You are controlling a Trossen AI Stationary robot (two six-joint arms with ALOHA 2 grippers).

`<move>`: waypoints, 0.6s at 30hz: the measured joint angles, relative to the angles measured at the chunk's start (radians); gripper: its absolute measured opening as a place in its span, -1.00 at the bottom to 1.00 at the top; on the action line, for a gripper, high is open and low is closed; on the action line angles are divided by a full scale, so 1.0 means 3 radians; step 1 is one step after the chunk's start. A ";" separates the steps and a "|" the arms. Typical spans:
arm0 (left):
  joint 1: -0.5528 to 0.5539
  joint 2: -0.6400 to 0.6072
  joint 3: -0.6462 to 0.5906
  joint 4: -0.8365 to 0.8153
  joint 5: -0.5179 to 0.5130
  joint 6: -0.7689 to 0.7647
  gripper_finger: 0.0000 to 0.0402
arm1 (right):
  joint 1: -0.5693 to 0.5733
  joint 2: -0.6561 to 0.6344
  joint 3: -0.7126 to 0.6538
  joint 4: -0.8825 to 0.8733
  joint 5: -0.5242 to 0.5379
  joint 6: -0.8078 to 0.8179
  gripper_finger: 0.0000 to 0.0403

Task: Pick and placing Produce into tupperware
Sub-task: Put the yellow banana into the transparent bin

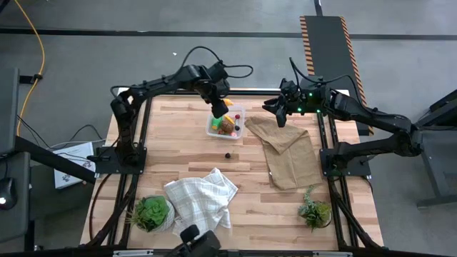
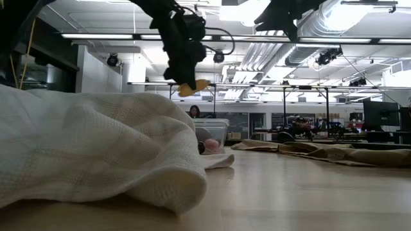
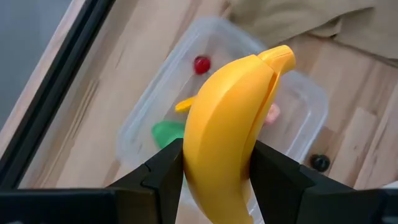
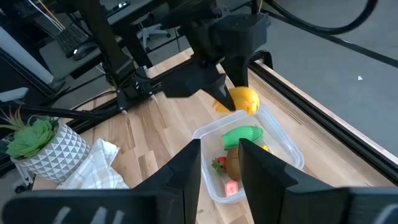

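My left gripper [image 3: 214, 155] is shut on a yellow toy banana [image 3: 230, 124] just above the clear square tupperware [image 1: 227, 123] at the table's far middle. Inside the tupperware [image 4: 280, 134] lie a green piece [image 4: 242, 134], a brown oval [image 4: 233, 163], a red berry [image 3: 201, 64], a small yellow piece [image 3: 184, 104] and a pink bit [image 4: 230, 186]. A dark berry [image 1: 228, 155] rests on the wood nearer the front. My right gripper [image 4: 221, 162] hangs in the air to the right of the tupperware, open, with nothing between its fingers. My left gripper pinches the banana's two sides near its blunt end [image 3: 214, 180] between its two fingers [image 3: 165, 171]. The fingers slant steeply down from above and lie across the banana. Its stem end [image 3: 280, 57] sticks out to one side of them. The banana hangs clear, over the tupperware.
A brown cloth [image 1: 289, 150] lies crumpled to the right of the tupperware. A white checked cloth [image 1: 202, 196] is near the front middle, and it fills the left of the low view. Potted plants stand at the front left [image 1: 151, 212] and the front right [image 1: 314, 210].
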State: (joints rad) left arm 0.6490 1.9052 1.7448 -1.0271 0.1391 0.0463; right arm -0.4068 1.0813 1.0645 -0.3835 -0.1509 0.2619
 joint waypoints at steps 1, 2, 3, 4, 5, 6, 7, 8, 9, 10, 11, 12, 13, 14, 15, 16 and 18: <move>-0.0033 0.0029 0.0026 0.0027 -0.0001 0.0014 -0.21 | 0.0000 0.0000 0.0000 -0.0001 0.0000 -0.0002 -0.51; -0.0053 0.0055 0.0037 0.0054 -0.0004 0.0031 -0.21 | 0.0000 0.0000 0.0000 -0.0001 0.0000 -0.0013 -0.51; -0.0072 0.0085 0.0038 0.0056 -0.0007 0.0038 -0.21 | -0.0001 0.0000 0.0000 -0.0001 0.0000 -0.0026 -0.51; -0.0098 0.0126 0.0036 0.0063 -0.0013 0.0041 -0.21 | 0.0000 0.0000 0.0000 -0.0002 0.0000 -0.0027 -0.51; -0.0121 0.0169 0.0036 0.0083 -0.0028 0.0040 -0.21 | 0.0000 0.0000 0.0000 -0.0008 0.0000 -0.0027 -0.51; -0.0136 0.0208 0.0034 0.0088 -0.0036 0.0038 -0.21 | 0.0000 0.0000 0.0000 -0.0023 0.0000 -0.0027 -0.51; -0.0146 0.0232 0.0033 0.0082 -0.0040 0.0035 -0.21 | -0.0001 0.0000 0.0000 -0.0030 0.0000 -0.0028 -0.51; -0.0147 0.0256 0.0033 0.0081 -0.0040 0.0035 -0.21 | 0.0000 0.0000 0.0000 -0.0032 0.0000 -0.0031 -0.51; -0.0149 0.0279 0.0035 0.0084 -0.0032 0.0035 -0.21 | 0.0000 0.0000 0.0000 -0.0047 0.0000 -0.0034 -0.51; -0.0163 0.0308 0.0035 0.0078 -0.0022 0.0030 -0.21 | 0.0000 0.0000 0.0000 -0.0061 0.0000 -0.0036 -0.51; -0.0157 0.0344 0.0034 0.0074 -0.0018 0.0015 -0.21 | 0.0000 0.0000 0.0000 -0.0068 0.0000 -0.0039 -0.51; -0.0156 0.0379 0.0034 0.0076 -0.0017 0.0008 -0.21 | -0.0001 0.0000 0.0000 -0.0078 0.0000 -0.0041 -0.51; -0.0156 0.0406 0.0033 0.0078 -0.0018 0.0007 -0.21 | 0.0000 0.0000 0.0000 -0.0087 0.0000 -0.0048 -0.51; -0.0157 0.0424 0.0033 0.0076 -0.0022 0.0007 -0.21 | 0.0000 0.0000 0.0000 -0.0091 -0.0001 -0.0052 -0.51; -0.0157 0.0439 0.0033 0.0079 -0.0032 0.0008 -0.21 | 0.0000 0.0000 0.0000 -0.0096 0.0000 -0.0053 -0.51; -0.0157 0.0460 0.0034 0.0080 -0.0032 0.0007 -0.21 | 0.0000 0.0000 0.0000 -0.0103 0.0000 -0.0053 -0.51; -0.0159 0.0509 0.0033 0.0070 -0.0028 0.0007 -0.21 | 0.0000 0.0000 0.0000 -0.0104 -0.0001 -0.0062 -0.51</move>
State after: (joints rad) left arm 0.6014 2.0579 1.7547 -1.0060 0.1307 0.0483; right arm -0.4068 1.0813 1.0645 -0.4147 -0.1510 0.2433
